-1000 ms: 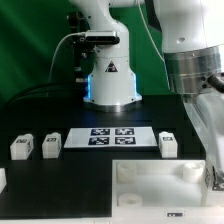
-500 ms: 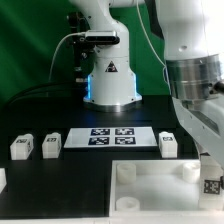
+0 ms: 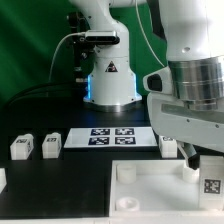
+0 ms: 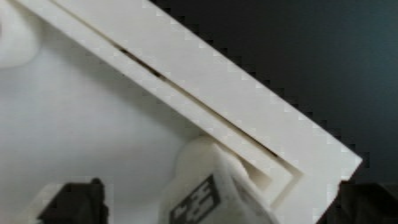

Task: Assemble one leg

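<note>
The white tabletop (image 3: 150,188) lies at the front of the table. One leg (image 3: 211,185) with a square tag stands upright in its corner at the exterior view's right. My gripper (image 3: 207,162) hangs just above that leg, open. In the wrist view the leg (image 4: 214,195) sits between my two dark fingertips (image 4: 71,202), with a gap on each side, and the gripper (image 4: 226,206) touches nothing. The tabletop's rim (image 4: 214,90) runs diagonally through that view. Three more legs lie loose: two (image 3: 22,147) (image 3: 50,146) at the exterior view's left and one (image 3: 168,144) beside my arm.
The marker board (image 3: 110,139) lies flat behind the tabletop. The arm's white base (image 3: 110,85) stands at the back centre, with cables on the exterior view's left. A white part (image 3: 2,180) shows at the left edge.
My jaws have spread apart and let go of the leg. The gripper has come down slightly, and the leg stays standing in the tabletop's corner.
</note>
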Robot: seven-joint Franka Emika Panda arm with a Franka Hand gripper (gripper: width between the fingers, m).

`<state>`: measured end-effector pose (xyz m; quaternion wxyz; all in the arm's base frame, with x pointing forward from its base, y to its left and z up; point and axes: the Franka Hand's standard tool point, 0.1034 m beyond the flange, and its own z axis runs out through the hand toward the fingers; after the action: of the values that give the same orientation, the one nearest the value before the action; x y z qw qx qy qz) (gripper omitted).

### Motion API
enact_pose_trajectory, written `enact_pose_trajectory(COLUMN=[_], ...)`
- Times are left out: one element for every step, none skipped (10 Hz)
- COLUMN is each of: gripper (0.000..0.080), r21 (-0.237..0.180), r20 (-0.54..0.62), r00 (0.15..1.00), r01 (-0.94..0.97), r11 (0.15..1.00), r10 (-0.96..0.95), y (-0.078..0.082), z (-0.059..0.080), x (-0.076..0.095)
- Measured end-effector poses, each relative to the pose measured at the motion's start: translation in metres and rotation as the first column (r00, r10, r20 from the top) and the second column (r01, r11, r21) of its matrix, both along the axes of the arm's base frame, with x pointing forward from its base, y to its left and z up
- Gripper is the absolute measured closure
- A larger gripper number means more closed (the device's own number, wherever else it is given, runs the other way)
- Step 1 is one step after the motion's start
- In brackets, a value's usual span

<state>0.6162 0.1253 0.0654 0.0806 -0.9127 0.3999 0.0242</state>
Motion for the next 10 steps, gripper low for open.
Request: enact_pose_trajectory(gripper=[0.0150, 0.0150, 0.0150, 0.0150, 0.0150, 0.0237, 0.0372, 0.0372, 0.0509, 0.0509], r21=[-0.042, -0.082, -0.104, -0.117, -0.116, -0.112, -0.112, -0.094, -0.084, -0.074], r20=[0.020, 0.039, 0.050, 0.063, 0.063, 0.062, 0.062, 0.057, 0.053, 0.045], r00=[0.979, 0.917, 0.839, 0.811, 0.813, 0.831, 0.833, 0.899, 0.931, 0.963], r01=[-0.201, -0.392, -0.535, -0.573, -0.570, -0.544, -0.541, -0.428, -0.356, -0.261], r11=[0.979, 0.916, 0.839, 0.811, 0.813, 0.831, 0.833, 0.899, 0.931, 0.962], r10=[0.202, 0.396, 0.541, 0.582, 0.579, 0.552, 0.549, 0.434, 0.360, 0.265], y=[-0.0018, -0.0052, -0.0087, -0.0094, -0.0094, -0.0093, -0.0093, -0.0076, -0.0069, -0.0060], z=[0.0019, 0.0040, 0.0009, -0.0016, -0.0018, -0.0018, -0.0019, -0.0019, -0.0018, -0.0018], x=[0.0013, 0.0045, 0.0053, 0.0058, 0.0056, 0.0055, 0.0055, 0.0053, 0.0052, 0.0051])
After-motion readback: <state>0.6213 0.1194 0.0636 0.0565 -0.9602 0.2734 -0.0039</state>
